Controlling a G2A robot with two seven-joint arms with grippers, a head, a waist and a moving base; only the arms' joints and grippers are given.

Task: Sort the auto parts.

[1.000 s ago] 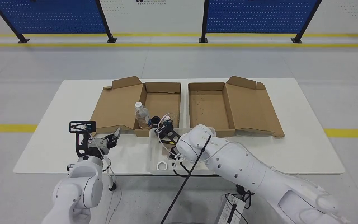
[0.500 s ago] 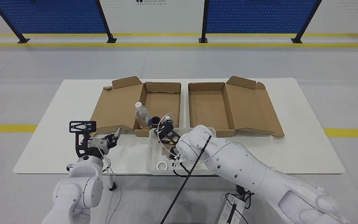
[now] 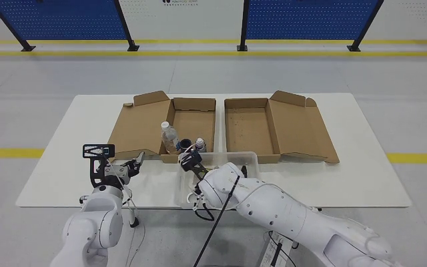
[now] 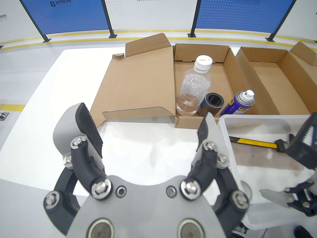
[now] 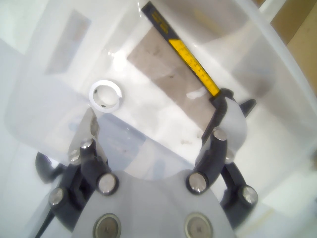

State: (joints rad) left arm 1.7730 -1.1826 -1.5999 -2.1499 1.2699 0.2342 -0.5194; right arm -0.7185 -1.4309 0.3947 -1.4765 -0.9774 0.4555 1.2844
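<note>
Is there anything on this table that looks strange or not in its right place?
Yes. A clear water bottle stands upright in the left cardboard box, next to a black cylinder and a spray can. It is a drink bottle, not an auto part, so it looks out of place. Nothing seems spilled or damaged.

We identify matt corrugated cardboard boxes [image 3: 137, 130], a translucent smooth plastic bin [image 4: 267, 118], a clear glossy plastic bottle [image 4: 193, 87], a smooth white ring [image 5: 92, 97] and a smooth white tabletop [image 3: 373, 180].
</note>
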